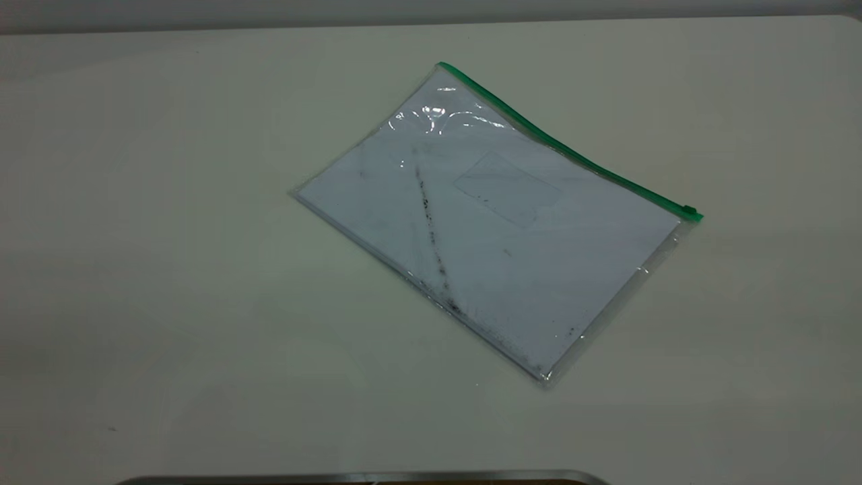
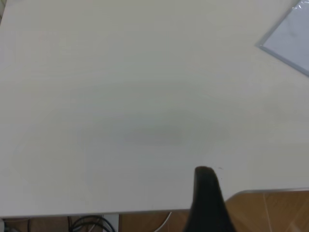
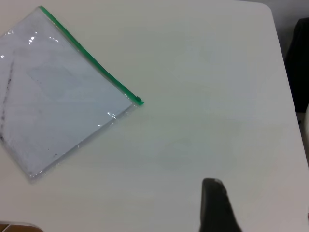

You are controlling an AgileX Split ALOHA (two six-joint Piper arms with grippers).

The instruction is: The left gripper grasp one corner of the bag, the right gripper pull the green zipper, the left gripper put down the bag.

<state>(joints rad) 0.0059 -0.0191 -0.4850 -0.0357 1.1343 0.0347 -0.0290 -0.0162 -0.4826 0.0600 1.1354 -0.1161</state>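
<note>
lying flat on the table (image 1: 168, 269), the bag (image 1: 498, 229) sits untouched; end effector states unclear.

A pale table (image 1: 168, 269) is filling the scene under soft light. Brown flooring (image 2: 270, 212) and dark cables (image 2: 87, 223) are showing past its edge.

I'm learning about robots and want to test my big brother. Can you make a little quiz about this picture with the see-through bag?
1. True or false: the left gripper is holding the bag.
2. Multiple choice: what colour is the zipper? A red, B green, C yellow.
3. Fill in: the slider tab sits at the ____ end of the zipper in the exterior view.

Key:
1. False. The bag lies flat on the table, and both the left gripper and the right gripper are away from it.
2. B.
3. Right.
</note>
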